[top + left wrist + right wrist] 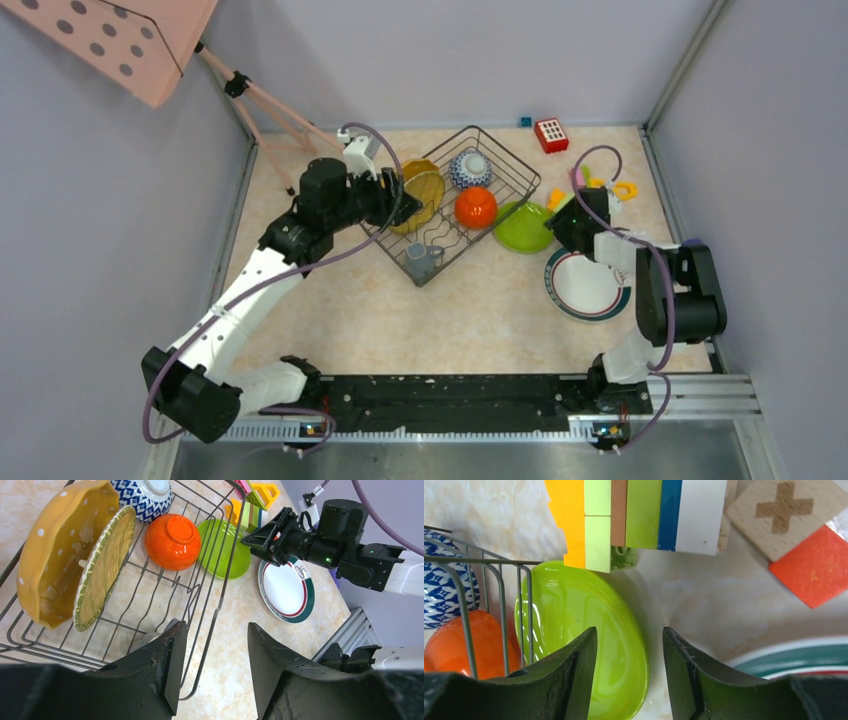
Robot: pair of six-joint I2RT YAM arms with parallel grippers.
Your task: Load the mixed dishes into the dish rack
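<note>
The dish rack point(500, 160) holds a yellow scalloped dish and a round green-rimmed woven plate standing on edge, the patterned bowl point(470, 168), the orange-red bowl point(476, 207) and the grey mug point(421, 260). The lime green plate point(523, 229) lies on the table against the rack's right side. The white green-rimmed plate point(585, 285) lies to its right. My left gripper point(216, 630) is open and empty above the rack's rim wire point(220, 605). My right gripper point(630, 635) is open, its jaws either side of the lime plate's point(579, 630) right edge. The pink mug is out of view.
Stacked toy blocks point(644, 515), a wooden tile point(784, 510) and a red tile point(819, 565) lie just beyond the lime plate. A red toy point(551, 133) sits at the back. A pink perforated board on a tripod point(140, 40) stands back left. Walls enclose the table.
</note>
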